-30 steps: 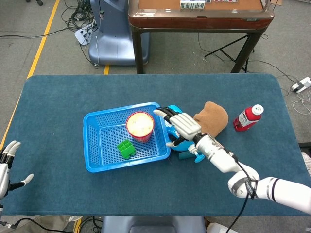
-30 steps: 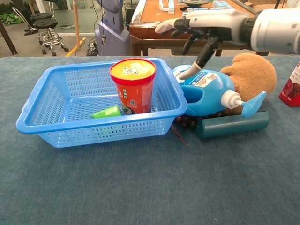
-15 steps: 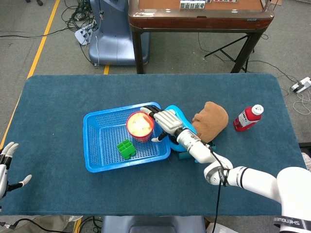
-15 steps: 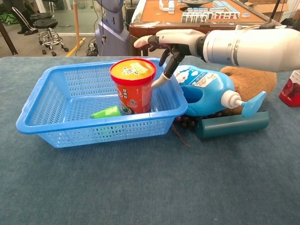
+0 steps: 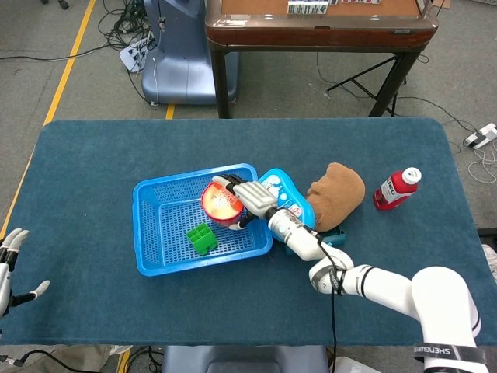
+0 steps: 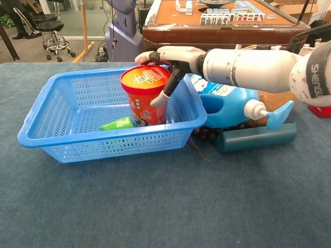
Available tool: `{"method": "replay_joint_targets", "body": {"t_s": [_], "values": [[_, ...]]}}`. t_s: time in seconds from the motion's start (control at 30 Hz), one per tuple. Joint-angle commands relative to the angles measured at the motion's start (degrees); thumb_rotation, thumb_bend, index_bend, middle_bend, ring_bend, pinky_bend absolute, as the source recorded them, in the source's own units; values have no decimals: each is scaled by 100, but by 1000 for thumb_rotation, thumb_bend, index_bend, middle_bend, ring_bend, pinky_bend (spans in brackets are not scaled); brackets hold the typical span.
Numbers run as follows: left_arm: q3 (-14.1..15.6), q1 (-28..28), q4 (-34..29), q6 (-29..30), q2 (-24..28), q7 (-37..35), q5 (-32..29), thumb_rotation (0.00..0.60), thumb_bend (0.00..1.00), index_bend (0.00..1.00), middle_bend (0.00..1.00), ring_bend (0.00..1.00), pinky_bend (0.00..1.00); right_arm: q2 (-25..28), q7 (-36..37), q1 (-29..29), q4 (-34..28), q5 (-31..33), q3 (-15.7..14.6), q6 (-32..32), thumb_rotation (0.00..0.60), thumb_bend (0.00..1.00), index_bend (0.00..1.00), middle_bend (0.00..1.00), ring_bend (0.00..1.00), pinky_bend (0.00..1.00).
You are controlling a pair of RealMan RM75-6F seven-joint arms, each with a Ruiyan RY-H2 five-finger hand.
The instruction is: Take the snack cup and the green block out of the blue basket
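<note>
The red snack cup (image 5: 217, 204) (image 6: 144, 101) stands in the blue basket (image 5: 159, 233) (image 6: 72, 150), at its right side, leaning slightly. My right hand (image 5: 248, 196) (image 6: 173, 54) reaches over the basket's right rim and holds the cup, with fingers curled over the far rim and the thumb pressed on the near side. The green block (image 5: 201, 238) (image 6: 117, 124) lies on the basket floor just left of the cup. My left hand (image 5: 11, 266) hangs at the table's front left edge, fingers apart and holding nothing.
A blue detergent bottle (image 5: 281, 194) (image 6: 227, 103) lies against the basket's right wall, with a dark teal box (image 6: 256, 137) in front of it. A brown plush (image 5: 338, 189) sits behind it. A red bottle (image 5: 396, 189) stands further right.
My right hand moved left from above the detergent bottle, over the basket rim, and closed around the snack cup, which now leans a little. The left hand stayed put.
</note>
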Motion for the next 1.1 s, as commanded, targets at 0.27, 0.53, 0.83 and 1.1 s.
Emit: {"method": "replay_joint_targets", "body": {"t_s": [0.27, 0.53, 0.83, 1.1], "values": [[-7, 4, 47, -44, 13, -77, -35, 600, 189, 95, 58, 82, 132, -518, 312, 173, 508, -270, -40, 151, 600, 111, 120, 168, 116, 249], [2, 32, 87, -57, 34, -156, -56, 600, 188, 110, 58, 82, 132, -948, 240, 198, 942, -375, -69, 532, 600, 354, 505, 345, 293, 460], [-16, 51, 38, -13, 93, -158, -38, 600, 188, 110, 58, 82, 132, -536, 605, 62, 488, -572, 155, 1070, 600, 392, 559, 387, 336, 523], [-43, 61, -40, 42, 127, -124, -26, 600, 188, 109, 58, 82, 132, 489, 638, -253, -474, -471, 457, 1434, 600, 392, 559, 388, 337, 523]]}}
